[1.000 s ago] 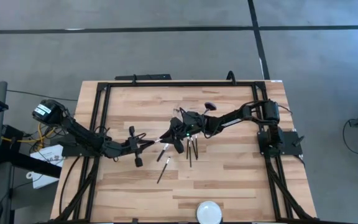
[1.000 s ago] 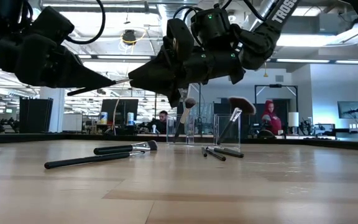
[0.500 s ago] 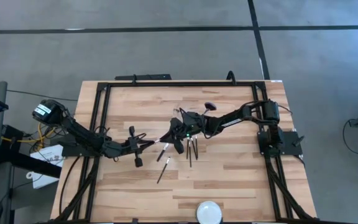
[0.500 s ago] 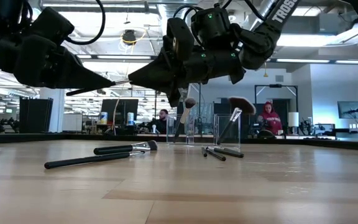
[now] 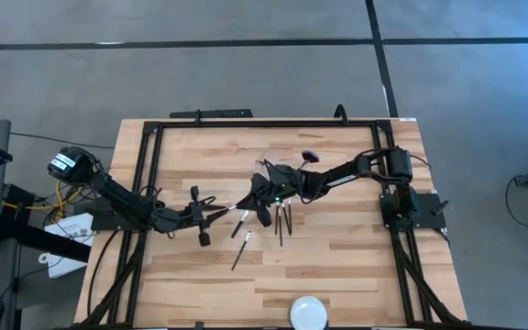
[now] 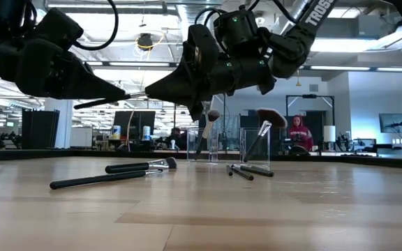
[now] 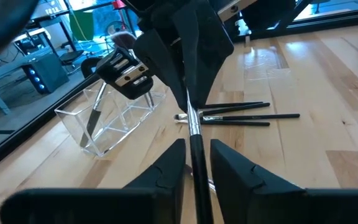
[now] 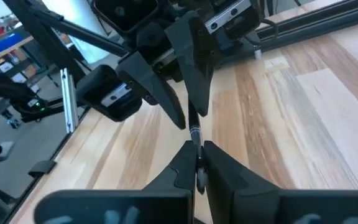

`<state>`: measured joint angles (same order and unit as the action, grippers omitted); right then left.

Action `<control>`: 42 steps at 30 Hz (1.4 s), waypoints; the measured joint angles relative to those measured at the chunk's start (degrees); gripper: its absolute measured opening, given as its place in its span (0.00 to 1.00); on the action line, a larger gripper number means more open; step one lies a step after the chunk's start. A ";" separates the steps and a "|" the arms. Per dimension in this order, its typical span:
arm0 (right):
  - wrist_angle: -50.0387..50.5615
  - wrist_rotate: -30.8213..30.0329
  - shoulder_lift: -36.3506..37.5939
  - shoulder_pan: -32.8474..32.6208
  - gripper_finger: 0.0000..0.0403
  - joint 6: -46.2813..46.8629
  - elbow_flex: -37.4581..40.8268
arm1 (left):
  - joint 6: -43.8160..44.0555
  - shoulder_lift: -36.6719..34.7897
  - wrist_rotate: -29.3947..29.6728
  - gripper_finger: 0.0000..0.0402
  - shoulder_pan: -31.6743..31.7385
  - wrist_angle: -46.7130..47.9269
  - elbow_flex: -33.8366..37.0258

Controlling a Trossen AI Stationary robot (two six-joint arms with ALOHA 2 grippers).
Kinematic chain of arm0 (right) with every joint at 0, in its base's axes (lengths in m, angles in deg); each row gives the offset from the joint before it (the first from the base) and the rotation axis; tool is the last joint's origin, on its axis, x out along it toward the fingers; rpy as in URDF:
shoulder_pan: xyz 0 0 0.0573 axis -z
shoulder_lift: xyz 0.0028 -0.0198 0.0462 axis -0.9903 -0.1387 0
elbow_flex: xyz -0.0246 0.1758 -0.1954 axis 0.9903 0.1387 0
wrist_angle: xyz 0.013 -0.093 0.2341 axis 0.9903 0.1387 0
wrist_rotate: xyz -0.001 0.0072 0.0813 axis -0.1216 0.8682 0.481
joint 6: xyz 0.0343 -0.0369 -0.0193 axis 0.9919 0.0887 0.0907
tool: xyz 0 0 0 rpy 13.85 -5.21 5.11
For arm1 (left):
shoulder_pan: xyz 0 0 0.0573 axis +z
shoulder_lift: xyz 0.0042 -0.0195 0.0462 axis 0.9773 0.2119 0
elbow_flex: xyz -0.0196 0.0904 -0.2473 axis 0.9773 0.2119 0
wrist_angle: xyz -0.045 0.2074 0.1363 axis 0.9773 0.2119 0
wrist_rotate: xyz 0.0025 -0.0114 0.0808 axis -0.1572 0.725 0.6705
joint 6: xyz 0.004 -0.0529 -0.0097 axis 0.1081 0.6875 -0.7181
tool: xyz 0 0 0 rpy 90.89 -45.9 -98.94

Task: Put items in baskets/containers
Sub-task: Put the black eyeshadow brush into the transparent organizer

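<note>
A slim dark-handled makeup brush [image 6: 135, 93] hangs in the air over the table's middle, spanning both grippers. My left gripper [image 5: 220, 212] comes from the table's left and my right gripper [image 5: 244, 202] from its right; the right is shut on this brush, the left part open around it. The clear plastic container [image 7: 114, 118] stands beyond them on the table, toward the far edge, with a few brushes leaning in it, among them the reddish fan head [image 5: 309, 156]. More brushes lie flat on the wood [image 5: 239, 226], [image 5: 238, 254], [image 5: 282, 220]. My left gripper has the brush's dark handle [image 7: 196, 146] between its two fingers, coming level from the table's left and lying nearly along it. The handle's free end [image 6: 89, 102] sticks out behind the fingers. The brush is lifted clear of the table. My right gripper pinches the same brush at its silver ferrule end [image 8: 196, 134] between its two fingertips, slanting in from the table's right. Its fingers [image 7: 188, 93] meet the brush just ahead of my left fingers. The brush lies roughly level between the two grippers.
A white round disc [image 5: 307, 313] sits near the table's near edge. A black frame [image 5: 246, 123] runs around the tabletop. Bare wood lies toward the near left and near right. People sit in the room behind the table [image 6: 299, 129].
</note>
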<state>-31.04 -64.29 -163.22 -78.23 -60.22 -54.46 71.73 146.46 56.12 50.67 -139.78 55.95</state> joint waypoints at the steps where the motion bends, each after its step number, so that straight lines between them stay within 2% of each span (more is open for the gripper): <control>1: 0.37 -0.43 0.00 0.00 0.03 0.04 0.00 | 0.00 0.00 0.02 0.20 0.00 -0.02 0.00; 10: 5.49 -0.64 0.14 -0.33 0.02 0.21 0.00 | -0.29 0.00 0.42 0.28 2.59 -0.57 0.00; 15: 14.43 -1.87 5.88 0.02 0.01 -1.42 0.04 | -0.39 0.00 0.42 0.30 5.35 -1.74 0.02; 18: 25.11 -7.60 12.50 0.50 0.01 -5.67 0.04 | -0.39 0.00 0.41 0.30 7.08 -2.42 0.02; 22: 40.61 -20.10 23.53 1.06 0.02 -10.48 0.00 | -0.39 0.00 0.42 0.30 9.75 -2.92 0.02; 25: 50.81 -29.27 30.89 1.69 0.01 -11.19 -0.02 | -0.25 0.00 0.40 0.30 11.66 -2.95 0.02; 28: 59.70 -33.62 36.14 3.31 0.01 -8.66 -0.02 | 0.93 0.00 0.39 0.29 13.42 -2.95 0.02; 31: 68.46 -33.43 38.50 5.92 0.02 -4.86 -0.02 | 1.40 0.00 0.39 0.29 15.04 -2.95 0.02; 35: 75.69 -32.79 37.82 9.09 0.02 -5.09 -0.02 | 1.51 0.00 0.39 0.29 16.87 -2.95 0.02; 37: 75.35 -30.84 36.48 10.09 0.01 -6.96 -0.01 | 1.55 0.00 0.37 0.29 17.70 -2.97 0.02; 42: 67.15 -27.38 33.15 10.27 0.02 -10.78 -0.02 | 5.48 0.00 -0.54 0.28 18.93 -3.05 0.02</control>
<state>36.11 -91.67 -130.07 -67.96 -71.00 -54.48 77.20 146.46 55.58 69.60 -142.82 55.97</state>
